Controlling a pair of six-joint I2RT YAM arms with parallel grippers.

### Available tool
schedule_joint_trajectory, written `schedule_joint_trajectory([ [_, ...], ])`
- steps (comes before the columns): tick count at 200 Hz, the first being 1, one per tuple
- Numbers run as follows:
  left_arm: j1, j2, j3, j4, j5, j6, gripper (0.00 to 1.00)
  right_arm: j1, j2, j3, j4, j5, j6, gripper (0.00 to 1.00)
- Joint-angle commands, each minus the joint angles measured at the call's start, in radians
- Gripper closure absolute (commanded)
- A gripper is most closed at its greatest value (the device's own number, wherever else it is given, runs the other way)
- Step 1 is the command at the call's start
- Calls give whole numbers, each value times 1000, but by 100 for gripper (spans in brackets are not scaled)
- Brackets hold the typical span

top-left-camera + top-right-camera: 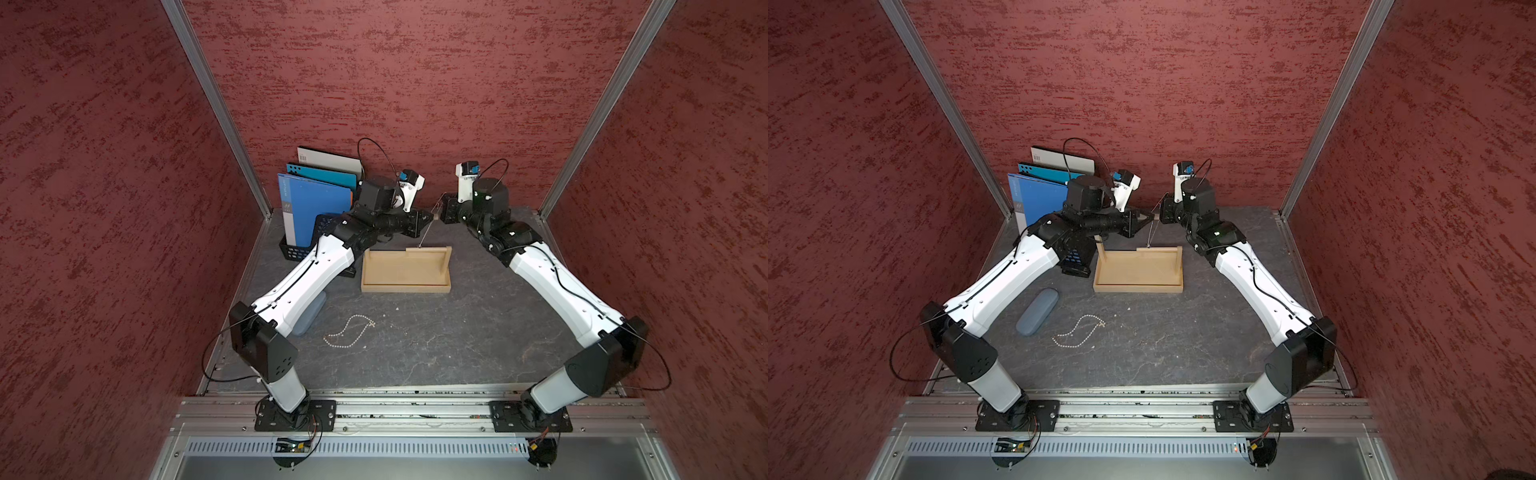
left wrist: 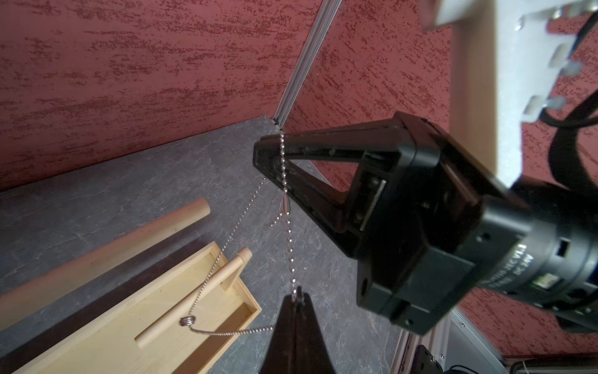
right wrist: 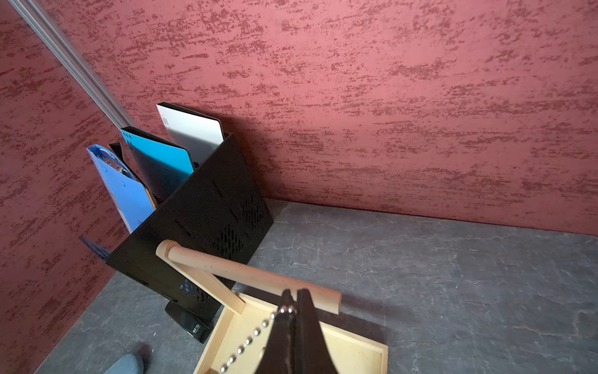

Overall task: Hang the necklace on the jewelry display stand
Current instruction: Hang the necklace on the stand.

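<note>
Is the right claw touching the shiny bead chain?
Touching. The right wrist view shows the right claw shut, with the bead chain caught at its tips and hanging down from there.

Lab booth: aluminium frame (image 1: 216, 104), red walls (image 1: 415, 62)

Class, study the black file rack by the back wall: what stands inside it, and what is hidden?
Inside the black file rack stand a blue folder, a teal folder and a white-grey folder. The rack's wall covers their lower parts and whatever lies at the bottom.

stand (image 1: 1138, 287) mid-table | thin necklace (image 1: 1153, 235) dangling over its tray | beaded necklace (image 1: 1074, 330) on table (image 1: 1183, 340)
</note>
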Motion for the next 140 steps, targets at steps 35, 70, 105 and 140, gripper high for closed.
schedule_joint_trajectory([
  [35, 16, 91, 106, 8, 53, -17, 100, -34, 72, 93, 57, 59, -34, 100],
  [70, 25, 149, 151, 17, 48, -32, 100, -47, 143, 162, 9, 103, -30, 100],
  [105, 39, 201, 167, 33, 48, -48, 100, -57, 193, 181, 28, 111, -20, 100],
  [140, 56, 232, 166, 39, 47, -63, 100, -69, 263, 224, 35, 95, -32, 100],
])
